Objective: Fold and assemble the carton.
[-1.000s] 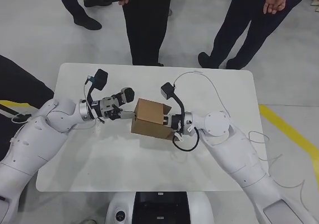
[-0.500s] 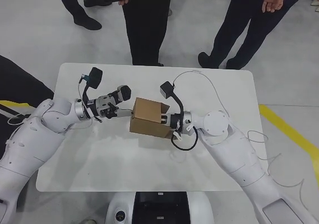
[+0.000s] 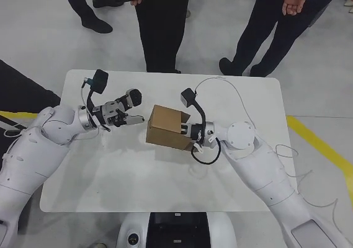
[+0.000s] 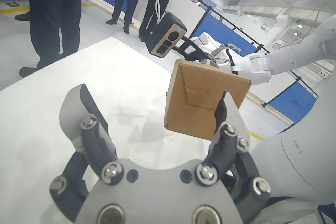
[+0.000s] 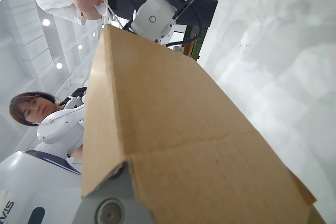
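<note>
While the carton sits tilted over the middle of the worktop, the right end effector is at its far end, judged closed on a wall there. The left end effector hangs spread wide, near the carton's other end but clear of it. That end faces it, flaps partly turned in.

Step in hand, as I read it: closing that end. To do it well, meet the flap squarely, push along the crease, and have the right side brace against the push.
</note>
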